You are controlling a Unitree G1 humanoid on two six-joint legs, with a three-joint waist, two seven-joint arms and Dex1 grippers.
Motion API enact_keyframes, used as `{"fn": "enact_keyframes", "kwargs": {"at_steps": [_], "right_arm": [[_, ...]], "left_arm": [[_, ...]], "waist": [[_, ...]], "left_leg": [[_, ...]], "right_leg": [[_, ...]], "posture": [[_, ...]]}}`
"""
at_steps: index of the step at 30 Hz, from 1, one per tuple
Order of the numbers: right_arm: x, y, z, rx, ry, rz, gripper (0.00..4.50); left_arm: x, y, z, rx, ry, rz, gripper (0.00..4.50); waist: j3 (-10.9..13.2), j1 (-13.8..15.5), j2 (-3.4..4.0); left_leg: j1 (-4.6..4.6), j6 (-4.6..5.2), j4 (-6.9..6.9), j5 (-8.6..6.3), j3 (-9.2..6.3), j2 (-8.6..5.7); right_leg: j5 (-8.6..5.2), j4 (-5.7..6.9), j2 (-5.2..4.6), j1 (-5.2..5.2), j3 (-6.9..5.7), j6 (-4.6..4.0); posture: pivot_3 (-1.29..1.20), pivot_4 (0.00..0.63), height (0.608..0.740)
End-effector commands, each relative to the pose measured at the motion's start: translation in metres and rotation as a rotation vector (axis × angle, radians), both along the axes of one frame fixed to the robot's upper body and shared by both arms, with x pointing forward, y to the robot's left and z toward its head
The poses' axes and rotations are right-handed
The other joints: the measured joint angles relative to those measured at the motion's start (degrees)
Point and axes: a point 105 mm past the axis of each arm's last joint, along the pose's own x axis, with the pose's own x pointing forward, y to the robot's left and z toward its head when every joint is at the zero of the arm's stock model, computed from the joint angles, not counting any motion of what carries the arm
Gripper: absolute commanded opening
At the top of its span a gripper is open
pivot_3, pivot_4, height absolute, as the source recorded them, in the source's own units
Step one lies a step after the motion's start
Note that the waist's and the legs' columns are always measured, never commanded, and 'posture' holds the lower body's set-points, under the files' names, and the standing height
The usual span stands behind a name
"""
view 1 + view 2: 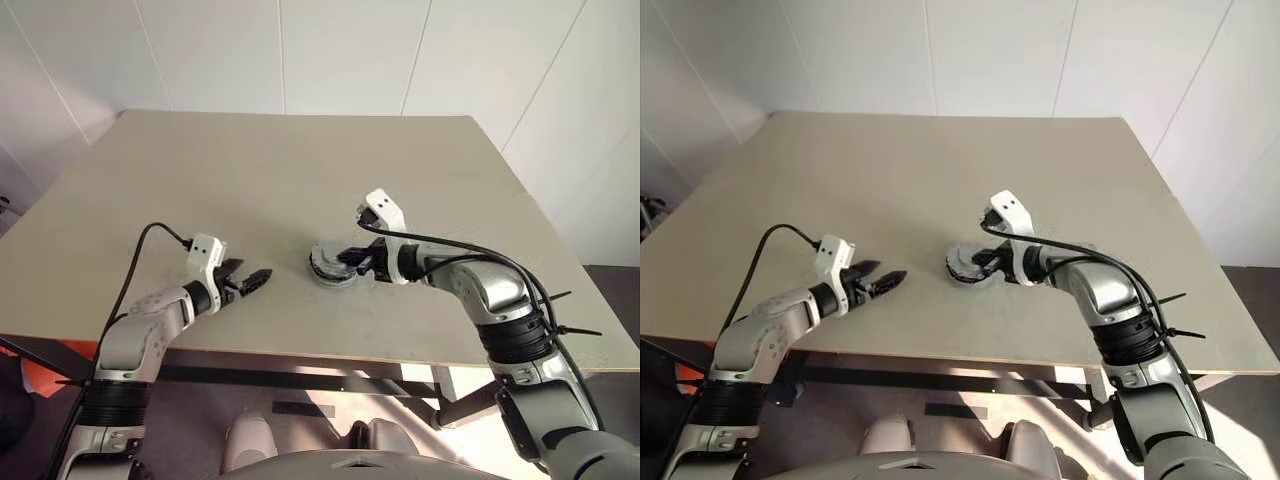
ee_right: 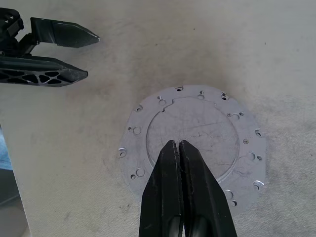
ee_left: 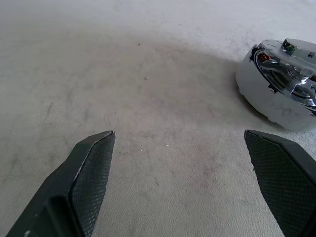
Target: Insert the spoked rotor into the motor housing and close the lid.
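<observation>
Round pale-grey metal motor housing [image 1: 332, 266] sits on the beige counter [image 1: 300, 170], near its front edge, roughly mid-width. Flat silver perforated lid [image 2: 192, 148] lies on top of the housing; from the side a gap shows copper windings inside, so lid looks not fully seated. Spoked rotor not separately visible, probably already inside.

Right pincer [image 2: 178, 144], fingers together and holding nothing, tip right over the lid centre.

Left pincer [image 1: 250, 279], fingers wide apart, empty, just left of the housing, not touching it.

Risk: off-centre push tilts the lid or slides the unbraced housing across the counter, since nothing holds it.

Nothing else around the housing; no obstruction.
</observation>
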Motion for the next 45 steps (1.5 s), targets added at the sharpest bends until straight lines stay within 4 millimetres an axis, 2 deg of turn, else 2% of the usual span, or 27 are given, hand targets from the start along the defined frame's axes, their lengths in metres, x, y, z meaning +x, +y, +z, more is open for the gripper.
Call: {"fn": "enact_keyframes", "kwargs": {"at_steps": [1, 7, 10, 13, 17, 19, 21, 24, 27, 30, 38, 45], "right_arm": [[0.003, 0.003, -0.005, 0.003, 0.005, -0.027, 0.06], [0.006, 0.005, -0.027, 0.015, 0.076, -0.072, 0.06], [0.007, 0.007, -0.032, 0.015, 0.072, -0.079, 0.06], [0.010, 0.008, -0.020, 0.033, -0.004, -0.057, 0.06], [0.020, 0.003, 0.013, 0.052, -0.236, -0.018, 0.06], [0.014, 0.004, 0.025, 0.072, -0.287, 0.053, 0.06], [0.007, 0.005, 0.028, 0.086, -0.295, 0.113, 0.06], [0.006, -0.001, 0.020, 0.067, -0.277, 0.138, 0.06], [0.004, -0.001, 0.019, 0.082, -0.266, 0.159, 0.66], [0.006, -0.001, 0.017, 0.071, -0.258, 0.152, 1.63], [0.007, 0.000, 0.004, 0.021, -0.227, 0.144, 4.36], [0.009, 0.001, -0.010, -0.020, -0.209, 0.141, 4.36]], "left_arm": [[0.005, 0.002, 0.013, 0.002, -0.051, -0.004, 4.43], [0.005, 0.005, 0.015, 0.008, -0.054, 0.000, 4.43], [0.004, 0.005, 0.017, 0.009, -0.058, -0.003, 4.43], [0.004, 0.002, 0.019, 0.008, -0.064, -0.017, 4.43], [0.006, -0.005, 0.028, -0.005, -0.094, -0.050, 4.43], [0.006, -0.008, 0.032, -0.008, -0.106, -0.068, 4.43], [0.006, -0.010, 0.034, -0.011, -0.112, -0.079, 4.43], [0.007, -0.015, 0.038, 0.005, -0.119, -0.111, 4.43], [0.007, -0.020, 0.043, 0.022, -0.138, -0.141, 4.43], [0.007, -0.022, 0.048, 0.018, -0.151, -0.155, 4.43], [0.005, -0.021, 0.044, 0.029, -0.140, -0.160, 4.43], [0.003, -0.022, 0.043, 0.033, -0.135, -0.157, 4.43]], "waist": [[0.0, 0.0, 0.00], [0.0, 0.0, -0.05], [0.0, -0.1, -0.07], [-0.1, -0.1, -0.08], [0.0, 0.1, -0.05], [0.0, 0.0, -0.05], [0.0, 0.0, -0.05], [0.0, 0.0, -0.06], [0.0, -0.1, -0.05], [0.0, -0.1, -0.05], [0.0, -0.1, -0.05], [0.0, -0.1, -0.05]], "left_leg": [[0.02, 0.00, 0.00, 0.00, 0.00, 0.00], [0.11, -0.03, -0.06, 0.01, 0.00, 0.00], [0.19, -0.02, -0.06, 0.01, 0.00, 0.00], [0.26, 0.00, -0.06, 0.00, 0.00, 0.00], [0.20, 0.00, -0.03, 0.00, 0.00, 0.00], [0.14, 0.00, -0.01, 0.00, 0.00, -0.03], [0.13, 0.02, -0.03, -0.01, 0.00, -0.01], [0.14, 0.03, -0.12, -0.02, 0.00, 0.01], [0.07, 0.02, -0.12, -0.01, 0.01, 0.00], [0.06, 0.03, -0.12, -0.02, 0.01, 0.00], [0.07, 0.05, -0.09, -0.03, 0.01, 0.00], [0.05, 0.05, -0.10, -0.03, 0.01, -0.01]], "right_leg": [[0.00, 0.02, 0.00, 0.01, 0.00, 0.00], [0.00, 0.05, 0.00, 0.05, 0.00, -0.01], [0.00, 0.05, 0.00, 0.11, 0.01, -0.01], [-0.01, 0.05, 0.00, 0.19, 0.01, 0.01], [-0.09, 0.03, 0.00, 0.17, 0.00, 0.15], [-0.07, 0.03, -0.01, 0.14, 0.01, 0.11], [-0.01, 0.02, 0.00, 0.14, 0.00, 0.02], [0.00, -0.01, 0.01, 0.12, 0.00, 0.00], [0.00, -0.06, 0.01, 0.08, -0.01, -0.01], [0.00, -0.07, 0.01, 0.06, -0.02, -0.01], [0.00, -0.03, 0.01, 0.07, -0.02, -0.01], [0.00, -0.04, 0.01, 0.06, -0.03, -0.01]], "posture": [[0.00, 0.000, 0.740], [0.00, 0.000, 0.740], [0.00, 0.000, 0.740], [0.00, 0.000, 0.740], [0.00, 0.000, 0.740], [0.00, 0.000, 0.740], [0.00, 0.000, 0.740], [0.00, 0.000, 0.740], [0.00, 0.000, 0.740], [0.00, 0.000, 0.740], [0.00, 0.000, 0.740], [0.00, 0.000, 0.740]]}}
